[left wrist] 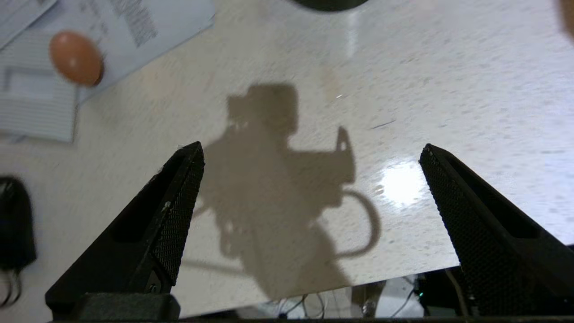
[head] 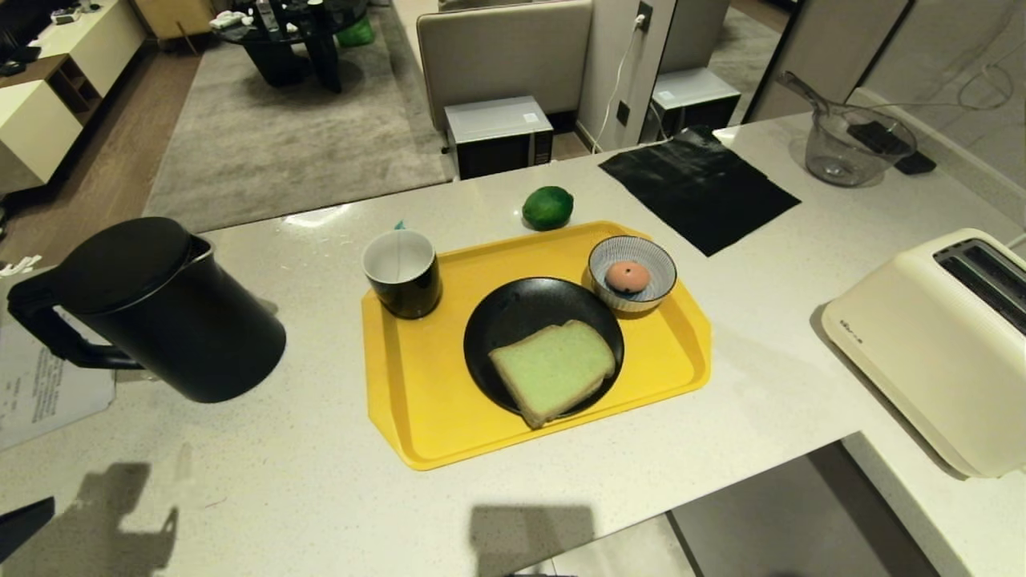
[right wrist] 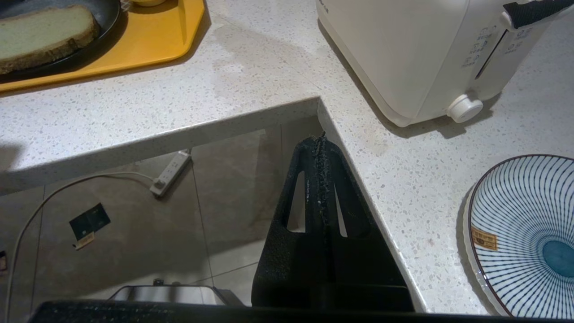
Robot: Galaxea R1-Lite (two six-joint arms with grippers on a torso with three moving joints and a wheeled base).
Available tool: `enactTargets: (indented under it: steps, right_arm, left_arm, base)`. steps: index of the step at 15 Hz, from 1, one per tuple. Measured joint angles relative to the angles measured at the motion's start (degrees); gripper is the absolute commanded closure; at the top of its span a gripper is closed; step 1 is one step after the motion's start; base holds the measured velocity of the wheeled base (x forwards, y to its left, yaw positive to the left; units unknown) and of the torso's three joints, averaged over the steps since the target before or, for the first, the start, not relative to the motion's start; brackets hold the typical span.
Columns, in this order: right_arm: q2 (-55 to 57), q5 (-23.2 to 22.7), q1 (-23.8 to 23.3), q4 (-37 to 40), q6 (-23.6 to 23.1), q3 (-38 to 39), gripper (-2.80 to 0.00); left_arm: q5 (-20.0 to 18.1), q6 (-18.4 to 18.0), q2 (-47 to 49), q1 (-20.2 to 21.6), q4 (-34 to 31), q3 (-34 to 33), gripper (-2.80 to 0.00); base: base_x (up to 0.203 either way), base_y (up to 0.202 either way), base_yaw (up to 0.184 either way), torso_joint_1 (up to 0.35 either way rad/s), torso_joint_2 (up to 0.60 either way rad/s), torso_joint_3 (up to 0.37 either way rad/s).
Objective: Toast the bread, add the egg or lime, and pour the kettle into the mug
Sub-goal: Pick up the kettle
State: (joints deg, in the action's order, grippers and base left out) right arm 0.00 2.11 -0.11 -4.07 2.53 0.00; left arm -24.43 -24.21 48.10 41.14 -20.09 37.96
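Note:
The pale green bread (head: 553, 370) lies on a black plate (head: 505, 316) on the yellow tray (head: 417, 401). On the same tray the pink egg (head: 628, 276) rests in a striped bowl (head: 659, 258), and the black mug (head: 402, 272) stands at the far left corner. Just beyond the tray, the lime (head: 547, 207) sits on the counter. At the left stands the black kettle (head: 160, 308). My left gripper (left wrist: 311, 147) hangs open over bare counter near the front edge, holding nothing. My right gripper (right wrist: 319, 137) is shut and empty by the counter's inner corner.
A cream toaster (head: 938, 344) stands on the right wing of the counter, with a striped plate (right wrist: 524, 233) near it. A tan-brown egg (left wrist: 75, 58) lies on papers (head: 40, 393) at the left. A black mat (head: 697, 188) and a glass jug (head: 854, 148) are at the back right.

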Motion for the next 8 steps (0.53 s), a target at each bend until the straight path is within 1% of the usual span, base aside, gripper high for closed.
enactTargets:
  steps: [1,2,3,5,6,8]
  right_arm:
    - [0.00,0.00,0.00,0.00,0.00,0.00,0.00]
    - [0.00,0.01,0.00,-0.01,0.00,0.00,0.00]
    - [0.00,0.00,0.01,0.00,0.00,0.00,0.00]
    - [0.00,0.01,0.01,0.00,0.00,0.00,0.00]
    - [0.00,0.01,0.01,-0.02,0.00,0.00,0.00]
    - [0.00,-0.01,0.00,0.00,0.00,0.00,0.00]
  left_arm:
    - [3.18,0.01,0.71,0.04,0.56,-0.03,-2.80]
    - [5.28,-0.18,1.71,0.11,1.38,-0.07,-2.80]
    - [5.63,-0.27,2.82,0.27,2.14,-0.12,-2.80]
    - [5.12,0.02,5.77,0.85,4.55,-0.70,-2.80]
    - [4.93,0.60,7.12,1.17,7.26,-1.34,-2.80]
    - [4.77,2.14,9.67,1.64,14.83,-2.86,-2.80]
  base:
    - [0.000,0.000,0.000,0.000,0.00,0.000]
    - [0.000,0.000,0.000,0.000,0.00,0.000]
    - [0.000,0.000,0.000,0.000,0.00,0.000]
    - [0.000,0.000,0.000,0.000,0.00,0.000]
    - [0.000,0.000,0.000,0.000,0.00,0.000]
    - [0.000,0.000,0.000,0.000,0.00,0.000]
